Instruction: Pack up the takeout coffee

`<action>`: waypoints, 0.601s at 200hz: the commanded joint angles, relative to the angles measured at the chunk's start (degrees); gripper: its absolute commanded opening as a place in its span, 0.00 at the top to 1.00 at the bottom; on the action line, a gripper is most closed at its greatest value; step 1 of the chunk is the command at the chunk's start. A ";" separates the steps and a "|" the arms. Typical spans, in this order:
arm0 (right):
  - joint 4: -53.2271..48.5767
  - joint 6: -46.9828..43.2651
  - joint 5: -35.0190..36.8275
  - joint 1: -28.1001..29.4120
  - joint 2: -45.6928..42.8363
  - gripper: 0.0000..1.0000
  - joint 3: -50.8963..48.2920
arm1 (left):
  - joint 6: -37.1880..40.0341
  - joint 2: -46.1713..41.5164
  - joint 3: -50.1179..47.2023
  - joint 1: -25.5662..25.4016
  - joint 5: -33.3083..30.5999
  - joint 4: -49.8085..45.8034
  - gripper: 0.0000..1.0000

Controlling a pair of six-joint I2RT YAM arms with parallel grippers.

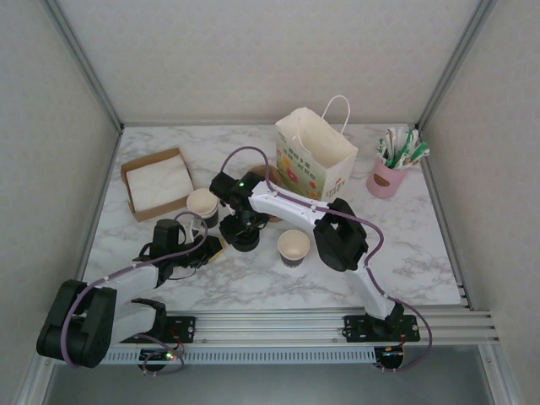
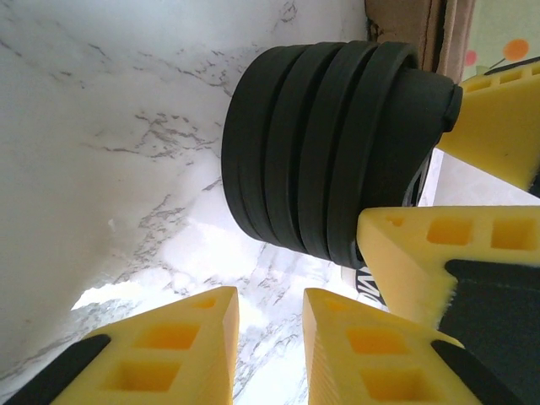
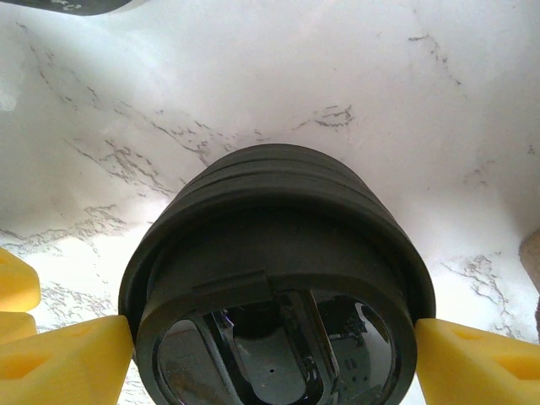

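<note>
Your right gripper clamps the stack of black lids; your left gripper sits just left, fingers slightly apart, empty. The far-left paper cup and right paper cup stand lidless.

Two small black paper cups, cream-white inside, both upright and open-topped on the table. The right cup stands mid-table and the left cup stands further back. Between them is a lid stack, black, round, ribbed, several deep, standing level.
</note>
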 commanded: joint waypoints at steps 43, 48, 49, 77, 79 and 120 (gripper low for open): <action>0.11 -0.06 -0.79 -0.46 0.11 0.18 1.15 | 0.25 1.71 -0.04 -0.61 -0.32 3.00 0.75; 0.18 -0.08 -0.84 -0.42 0.06 0.18 1.08 | 0.11 1.82 -0.01 -0.64 -0.31 3.25 0.75; 0.19 -0.08 -0.92 -0.42 0.01 0.18 1.07 | 0.13 1.85 0.01 -0.63 -0.26 3.31 0.75; 0.36 -0.08 -1.27 -0.43 0.00 0.23 0.98 | -1.01 3.29 -0.31 -0.62 0.42 6.61 0.75; 0.37 -0.08 -1.26 -0.44 -0.02 0.23 0.98 | -1.18 3.40 -0.36 -0.61 0.48 6.90 0.75; 0.50 0.09 -1.85 -0.45 -0.50 0.30 0.45 | -3.12 5.77 -0.81 -0.62 1.20 12.31 0.76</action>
